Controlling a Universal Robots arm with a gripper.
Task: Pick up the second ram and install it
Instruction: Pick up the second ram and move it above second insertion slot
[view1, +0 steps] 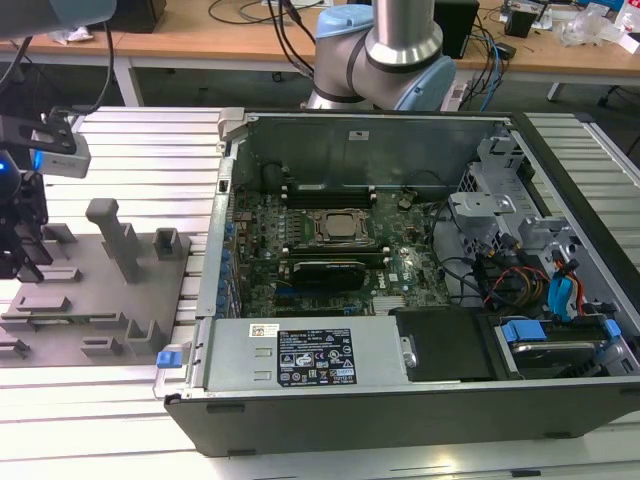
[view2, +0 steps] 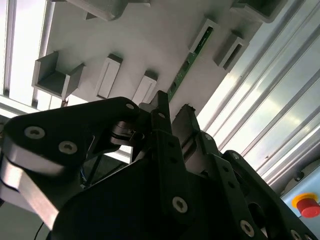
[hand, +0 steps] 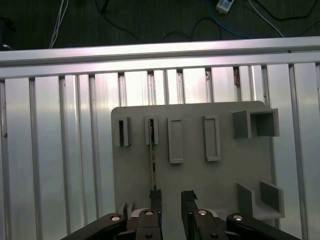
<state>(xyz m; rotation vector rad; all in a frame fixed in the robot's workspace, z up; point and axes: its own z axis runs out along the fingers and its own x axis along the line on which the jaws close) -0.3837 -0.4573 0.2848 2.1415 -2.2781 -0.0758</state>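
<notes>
Our pincer (hand: 172, 199) hangs spread and pinches nothing, its two black fingers (hand: 156, 198) pointing straight down at the grey holder plate (hand: 200, 185). We see the second ram (hand: 152, 155) standing on its long edge in that plate, its ends caught in small upright brackets (parked so, we judge, to leave a thin edge proud for the fingers to close across). In the first wrist view the green stick runs away from the fingertips, in line with one finger rather than centred in the gap. We cannot tell whether that finger touches it. We judge the pickup not yet made. In the exterior view the wrist (view1: 22, 215) is held upright over the plate at the exterior view's left, on the slotted aluminium table (view1: 130, 440). It is well apart from the open computer case (view1: 400, 420), whose black memory slots (view1: 325, 190) lie beside the processor (view1: 338, 226).
</notes>
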